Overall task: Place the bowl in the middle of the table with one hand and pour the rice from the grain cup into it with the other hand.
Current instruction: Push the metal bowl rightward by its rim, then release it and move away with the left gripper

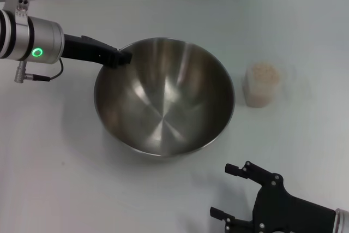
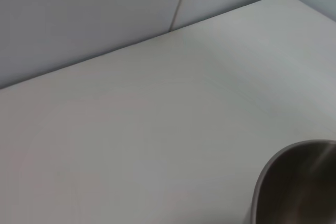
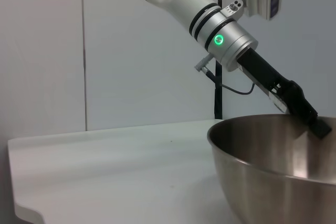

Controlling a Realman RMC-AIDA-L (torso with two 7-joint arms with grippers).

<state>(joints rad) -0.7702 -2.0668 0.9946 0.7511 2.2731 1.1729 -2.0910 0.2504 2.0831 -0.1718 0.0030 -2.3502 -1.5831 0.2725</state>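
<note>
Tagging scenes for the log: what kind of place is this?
Likely a robot lab test bench, not a kitchen: a bare white table, plain panelled wall, and only a steel bowl and grain cup set out.

Bowl (image 1: 163,99): metal, steel-grey; inside brushed and shiny, with bright streaks of reflected light; outer wall smooth, satin sheen, as the right wrist view shows.
Table (image 1: 65,178): white, smooth, flat; low sheen, faint soft reflections.
Grain cup (image 1: 262,84): clear, nearly colourless plastic; thin, see-through wall.
Rice (image 1: 263,73): pale beige, granular, matt.
Left gripper (image 1: 121,57): black, matt, plastic-like casing.
Left arm (image 1: 30,37): silver-white metal sleeve, smooth, semi-gloss; black bands; a lit green ring.
Right gripper (image 1: 229,192): black, matt body with small bright screw heads.
Wall panels (image 2: 94,14): pale grey, smooth, matt.
</note>
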